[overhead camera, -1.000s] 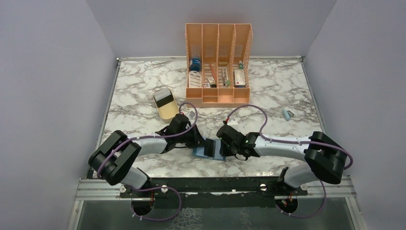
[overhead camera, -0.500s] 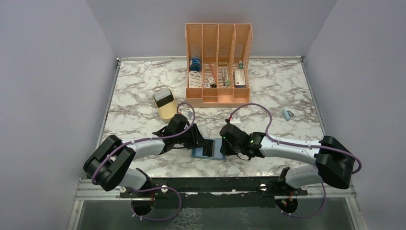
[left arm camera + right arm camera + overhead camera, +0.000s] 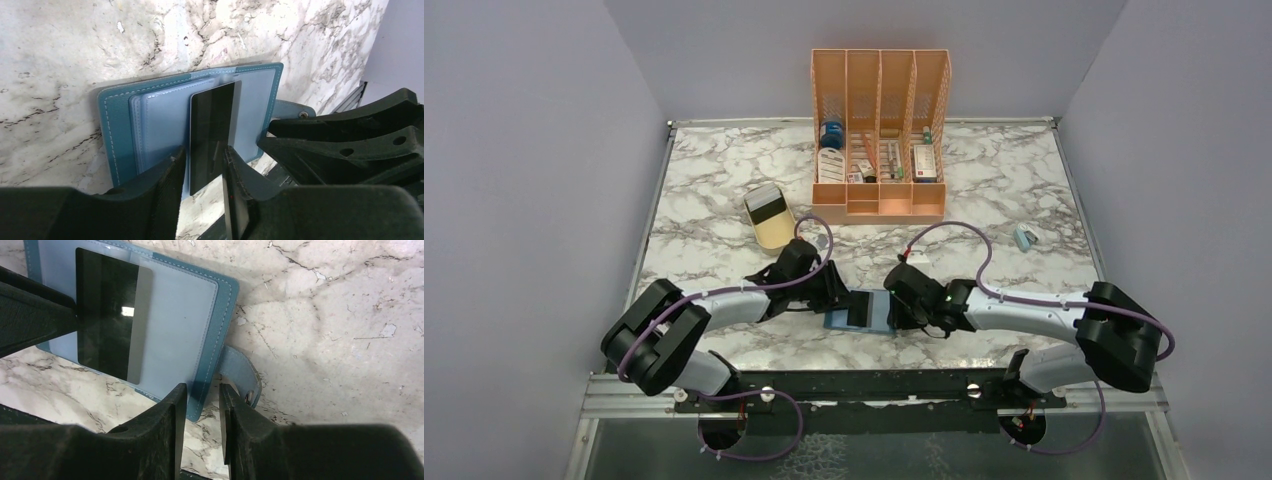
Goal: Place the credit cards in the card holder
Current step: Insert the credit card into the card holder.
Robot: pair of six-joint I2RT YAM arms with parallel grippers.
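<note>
The teal card holder lies open and flat near the table's front edge. It also shows in the left wrist view and the right wrist view. A dark credit card lies on its light blue inside, its far end uncovered. My left gripper is narrowly open, its tips at the card's near end. My right gripper is narrowly open over the holder's right edge, beside the snap tab.
An orange slotted organiser stands at the back. A beige tray holding a grey and dark flat thing sits to the left. A small blue item lies at the right. The table's front edge is just below the holder.
My right arm has shifted only a little and its gripper is still over the holder's right edge. The card now lies flatter on the holder. My left gripper has hardly moved.
</note>
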